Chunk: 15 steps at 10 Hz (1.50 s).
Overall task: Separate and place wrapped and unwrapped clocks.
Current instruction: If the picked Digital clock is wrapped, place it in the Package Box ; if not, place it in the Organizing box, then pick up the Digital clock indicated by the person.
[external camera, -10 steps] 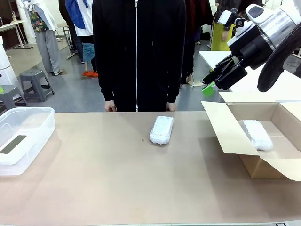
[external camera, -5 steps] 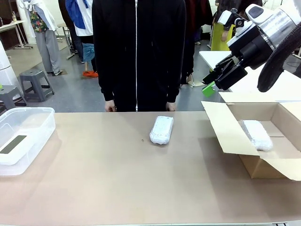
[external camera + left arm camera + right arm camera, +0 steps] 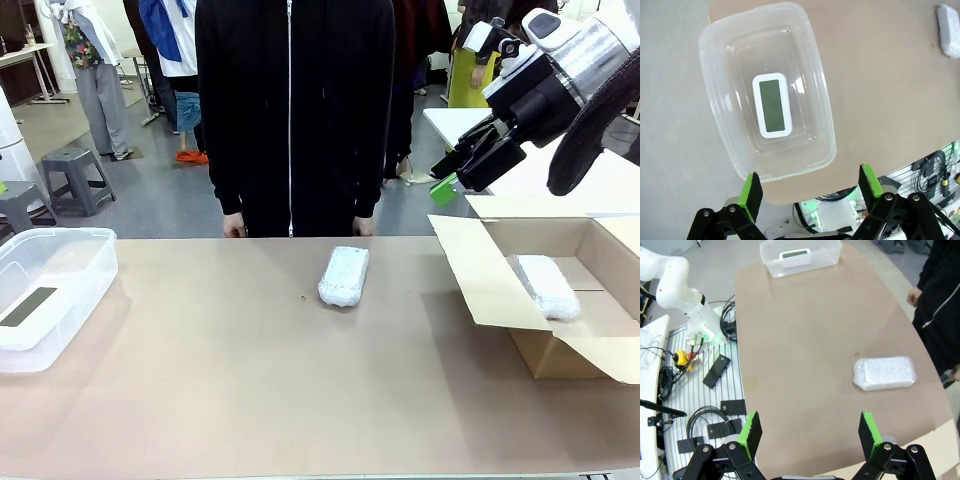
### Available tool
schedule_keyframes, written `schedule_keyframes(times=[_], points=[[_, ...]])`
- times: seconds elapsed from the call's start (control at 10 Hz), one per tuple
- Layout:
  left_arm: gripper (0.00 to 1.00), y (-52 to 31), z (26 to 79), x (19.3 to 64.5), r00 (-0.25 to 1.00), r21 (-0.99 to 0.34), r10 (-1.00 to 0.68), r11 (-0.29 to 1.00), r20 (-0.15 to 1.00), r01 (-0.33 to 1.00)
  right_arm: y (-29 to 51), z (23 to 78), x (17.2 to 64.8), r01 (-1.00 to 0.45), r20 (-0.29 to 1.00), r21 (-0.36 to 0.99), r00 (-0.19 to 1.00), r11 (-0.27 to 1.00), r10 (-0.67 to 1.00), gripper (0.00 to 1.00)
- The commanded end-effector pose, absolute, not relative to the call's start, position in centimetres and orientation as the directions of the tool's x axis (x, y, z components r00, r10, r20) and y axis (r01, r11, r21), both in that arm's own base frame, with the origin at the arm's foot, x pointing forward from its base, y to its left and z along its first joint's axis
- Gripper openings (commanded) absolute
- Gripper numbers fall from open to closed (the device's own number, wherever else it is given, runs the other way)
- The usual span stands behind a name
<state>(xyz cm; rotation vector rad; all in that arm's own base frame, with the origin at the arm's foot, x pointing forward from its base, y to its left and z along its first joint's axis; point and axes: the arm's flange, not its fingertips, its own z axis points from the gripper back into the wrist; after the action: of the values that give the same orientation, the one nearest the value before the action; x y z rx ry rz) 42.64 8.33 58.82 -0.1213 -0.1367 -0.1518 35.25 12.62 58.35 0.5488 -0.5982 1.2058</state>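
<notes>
One wrapped clock (image 3: 344, 276) is lying on the table (image 3: 250, 380) left of the cardboard box (image 3: 470, 270), well apart from it, with bare tabletop all round. A second wrapped clock (image 3: 546, 286) is resting inside the box. Far left of the box, the bare clock (image 3: 772, 105) is sitting in a clear tub (image 3: 822, 125) at the table's edge. The right gripper (image 3: 455, 170) is hanging above the box's left flap and the left gripper (image 3: 810, 186) above the tub, both spread wide and empty.

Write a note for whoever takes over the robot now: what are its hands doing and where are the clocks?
Left gripper: open, empty, above the clear tub.
Right gripper: open, empty, high over the table.
Done: bare clock lies in the tub; one wrapped clock lies in the cardboard box.
Left: second wrapped clock, mid-table, probably goes in the box too.
</notes>
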Motion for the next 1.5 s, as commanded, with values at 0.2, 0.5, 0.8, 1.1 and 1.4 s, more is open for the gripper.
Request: schedule_keyframes(times=[0.2,0.5,0.8,1.1,1.4], points=[[1.00,8.3,59.1,42.5,0.978,-0.108,-0.143,0.981,0.152,0.160,12.6,58.4,35.3,-0.966,0.688,0.070,0.227,0.249,0.689,1.00],[1.00,8.3,59.1,42.5,0.978,-0.108,-0.143,0.981,0.152,0.160,12.6,58.4,35.3,-0.966,0.688,0.070,0.227,0.249,0.689,1.00],[1.00,8.3,59.1,42.5,0.978,-0.108,-0.143,0.981,0.152,0.160,12.6,58.4,35.3,-0.966,0.688,0.070,0.227,0.249,0.689,1.00],[1.00,8.3,59.1,42.5,0.978,-0.108,-0.143,0.981,0.152,0.160,12.6,58.4,35.3,-0.966,0.688,0.070,0.227,0.249,0.689,1.00],[1.00,0.4,61.2,41.5,0.923,-0.198,-0.344,0.906,0.171,0.374,12.6,58.4,35.3,-0.966,0.688,0.070,0.227,0.249,0.689,1.00]])
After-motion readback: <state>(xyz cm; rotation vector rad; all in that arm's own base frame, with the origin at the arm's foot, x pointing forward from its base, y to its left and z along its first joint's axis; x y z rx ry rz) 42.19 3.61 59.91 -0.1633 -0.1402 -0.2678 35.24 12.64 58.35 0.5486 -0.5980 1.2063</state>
